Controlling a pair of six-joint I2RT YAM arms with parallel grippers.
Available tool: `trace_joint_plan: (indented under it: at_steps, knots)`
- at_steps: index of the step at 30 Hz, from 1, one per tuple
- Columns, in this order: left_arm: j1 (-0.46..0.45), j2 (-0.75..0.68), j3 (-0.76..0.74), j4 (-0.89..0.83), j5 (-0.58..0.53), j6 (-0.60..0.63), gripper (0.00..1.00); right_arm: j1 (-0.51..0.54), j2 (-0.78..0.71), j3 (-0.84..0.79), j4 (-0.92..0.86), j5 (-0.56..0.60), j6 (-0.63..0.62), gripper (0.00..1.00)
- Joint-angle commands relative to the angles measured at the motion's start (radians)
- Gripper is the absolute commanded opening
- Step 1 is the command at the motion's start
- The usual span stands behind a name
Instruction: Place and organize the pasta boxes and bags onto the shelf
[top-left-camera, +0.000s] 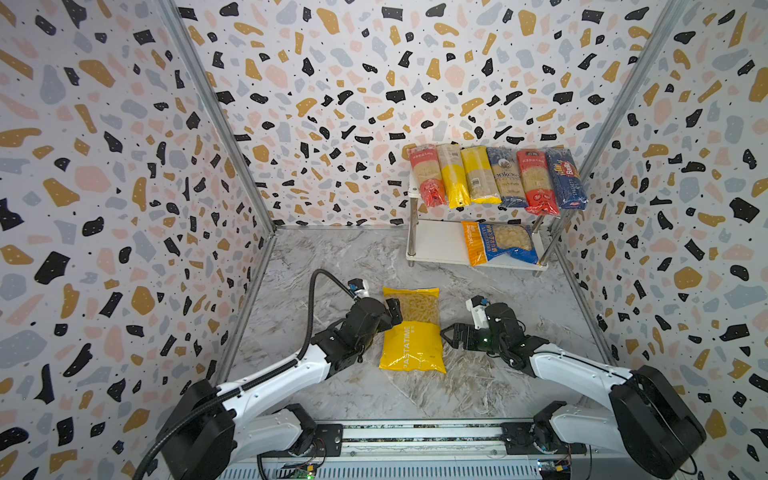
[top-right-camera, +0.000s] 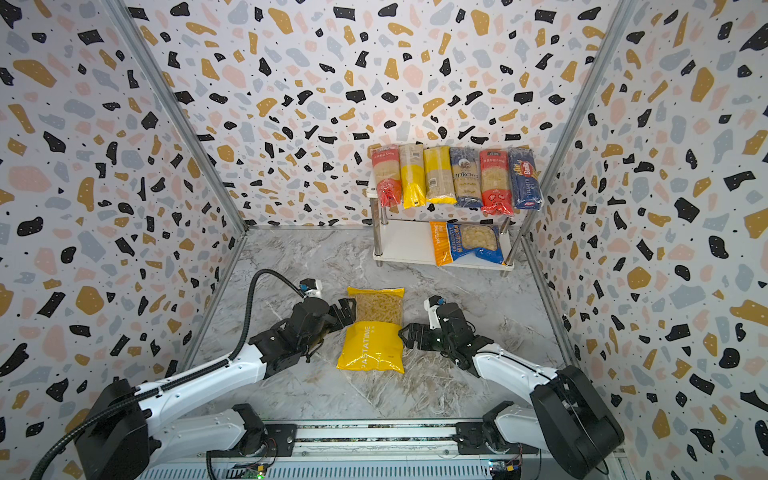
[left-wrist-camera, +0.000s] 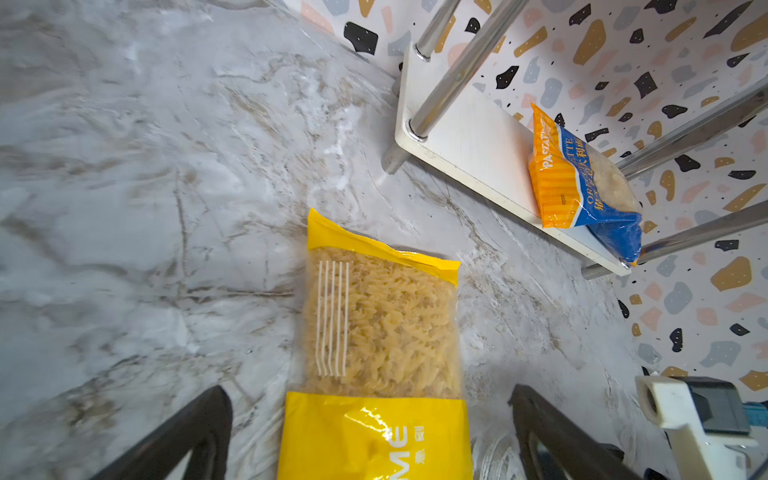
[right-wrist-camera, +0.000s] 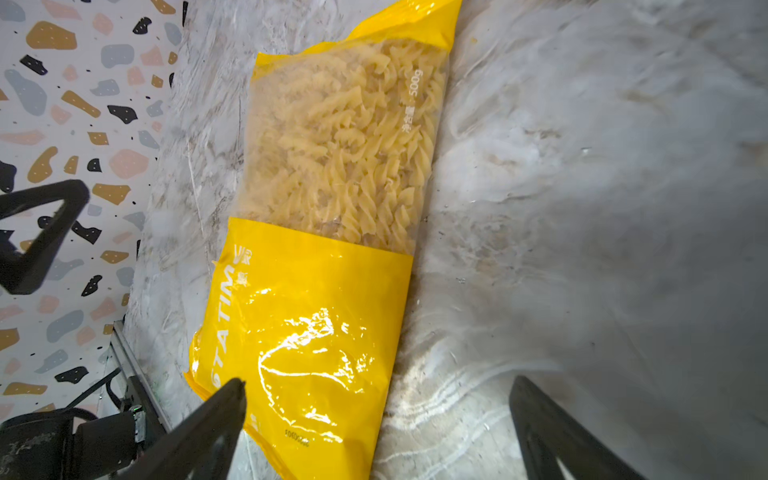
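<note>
Bag to move: the yellow PASTATIME bag lies flat near the middle of the marble surface, its long side pointing to the far edge.
Shelf: the shelf stands in the far right corner of the surface.
Upper board: six spaghetti packs lie side by side and hang over its front edge.
Lower board: the blue-orange bag fills the right end; the left part is bare.
Left gripper: the left gripper is at the bag's left long edge, jaws wide apart, holding nothing.
Right gripper: the right gripper is just beside the right long edge, also spread wide and empty.
Contact: I cannot tell if any finger touches the bag.
Step in hand: I judge it as the approach to grasp the last packet.
Next move: probably to close on the bag and lift it level. Then slide it under the upper board onto the bare left part, without pushing the blue-orange bag.
</note>
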Motion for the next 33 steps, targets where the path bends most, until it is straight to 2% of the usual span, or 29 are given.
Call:
trace_joint_plan:
  at_steps: [1,5,12,15,22,25,33]
  knots:
    - [-0.001,-0.038,-0.056,-0.066,-0.067,0.026,0.99,-0.016,0.097,0.064,0.079,-0.111,-0.049,0.99]
    - [0.002,-0.028,-0.107,-0.029,-0.063,0.014,1.00,-0.033,0.228,0.096,0.148,-0.201,-0.043,0.99]
    - [0.011,0.059,-0.148,0.055,-0.026,0.007,0.88,-0.027,0.315,0.125,0.192,-0.233,-0.028,0.99]
    - [0.017,0.105,-0.141,0.068,0.002,0.019,0.80,-0.014,0.336,0.141,0.191,-0.233,-0.028,0.99]
    - [0.027,0.194,-0.152,0.136,0.049,0.028,0.75,0.004,0.357,0.168,0.185,-0.221,-0.022,0.99]
    - [0.030,0.241,-0.150,0.173,0.097,0.032,0.69,0.007,0.353,0.174,0.172,-0.215,-0.022,0.99]
    - [0.030,0.330,-0.138,0.247,0.164,0.033,0.68,0.021,0.364,0.190,0.166,-0.205,-0.014,0.99]
